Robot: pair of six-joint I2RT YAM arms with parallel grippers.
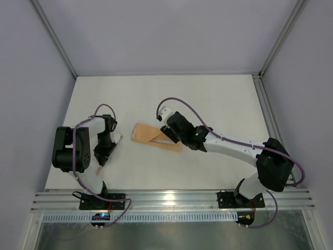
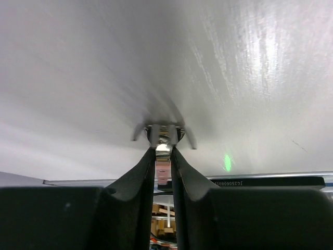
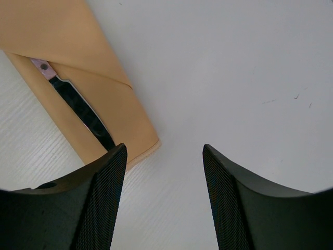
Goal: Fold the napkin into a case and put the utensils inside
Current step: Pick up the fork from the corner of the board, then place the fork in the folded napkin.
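Now on the left fingers [image 2: 148, 164]: pinched almost together on the fork [image 2: 163, 174], a slim pale pink strip wedged between the two black pads, shiny end poking out past the tips.
Fork from above [image 1: 98, 168]: low at the near left of the counter [image 1: 218, 104], well apart from the cloth. Caught by its thin edges, likely for riding in line with the fingers and going in end first.
Which piece: no tines to make out, tip blurred in the wrist view. Called the fork by elimination, with the knife [image 3: 86, 117] seen elsewhere.
Over to the right fingers [image 3: 112, 172]: wide apart, holding nothing, hovering over bare counter just beside the near corner of the case [image 3: 78, 47].
Case itself: napkin folded into a narrow peach-orange pouch, flat at mid-counter, one flap crossing on a slant and leaving a pocket mouth.
Knife position: tucked into that pocket, dark blade along the slot, pinkish handle end with a rivet peeking out at the top.
Reason for the right arm's spot: probably readiness to pin the cloth, a guard against thin fabric skidding under a sliding utensil.
Stage, by the look of it: folding done, one utensil in, one to go.
Next call: fork carried across, lined up with the slanted opening beside the knife, shallow entry.
Risk: soft cloth bunching, flap snagging the tip, a thin handle swivelling in a light pinch.
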